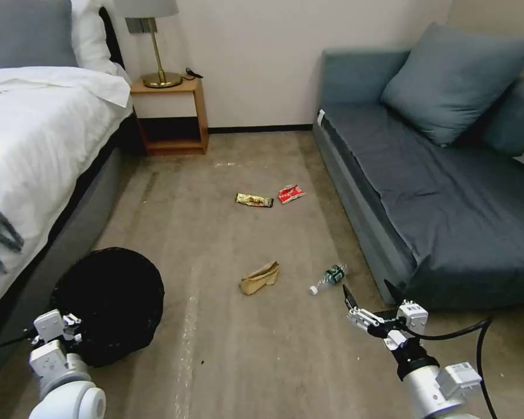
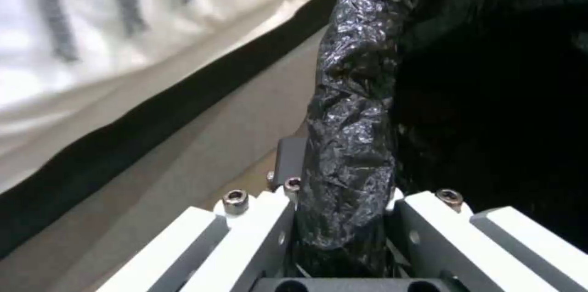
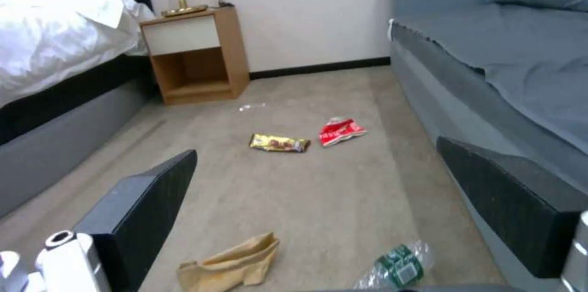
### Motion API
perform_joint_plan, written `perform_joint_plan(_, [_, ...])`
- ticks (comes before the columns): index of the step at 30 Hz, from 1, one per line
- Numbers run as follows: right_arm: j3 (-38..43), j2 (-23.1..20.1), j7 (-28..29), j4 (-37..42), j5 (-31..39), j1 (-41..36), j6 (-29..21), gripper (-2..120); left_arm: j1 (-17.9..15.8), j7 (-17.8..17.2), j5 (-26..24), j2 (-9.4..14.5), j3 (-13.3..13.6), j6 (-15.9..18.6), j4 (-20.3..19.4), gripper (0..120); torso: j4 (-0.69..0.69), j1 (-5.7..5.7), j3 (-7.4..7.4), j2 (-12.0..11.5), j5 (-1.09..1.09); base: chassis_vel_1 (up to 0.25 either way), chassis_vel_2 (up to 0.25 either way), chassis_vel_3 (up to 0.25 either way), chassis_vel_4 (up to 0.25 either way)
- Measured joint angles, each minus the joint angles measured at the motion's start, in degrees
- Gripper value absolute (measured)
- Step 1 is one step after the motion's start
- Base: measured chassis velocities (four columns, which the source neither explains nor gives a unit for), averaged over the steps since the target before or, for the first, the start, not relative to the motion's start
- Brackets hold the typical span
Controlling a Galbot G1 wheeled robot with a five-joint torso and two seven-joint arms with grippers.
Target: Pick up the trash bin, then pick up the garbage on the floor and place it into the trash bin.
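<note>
Left gripper [image 2: 343, 237] clamped on bin [image 1: 108, 302] rim by the bed; right gripper [image 1: 370, 294] wide open, empty, bottle [image 1: 330, 277] just ahead-left on floor, long axis diagonal; right arm nearer

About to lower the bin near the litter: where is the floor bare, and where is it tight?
Bare carpet lies between the gold wrapper and paper bag, and between trash bin and bag. Tight: bottle near the sofa, with the right gripper above.
</note>
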Motion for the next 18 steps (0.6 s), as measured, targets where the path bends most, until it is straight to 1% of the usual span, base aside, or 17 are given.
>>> perform_joint_plan(12, [-0.02, 0.02, -0.32, -0.29, -0.32, 0.06, 0.14, 100, 0.14, 0.02, -0.82, 0.21, 0.07, -0.25, 0.19, 4, 0.00, 0.00, 0.00, 0.00, 0.00, -0.100, 0.120, 0.106, -0.113])
perform_joint_plan(18, [-0.11, 0.09, -0.37, -0.84, -0.41, 0.17, 0.41, 100, 0.15, 0.05, -0.81, 0.05, 0.36, -0.21, 0.24, 4, 0.00, 0.00, 0.00, 0.00, -0.01, -0.123, 0.105, 0.109, -0.104])
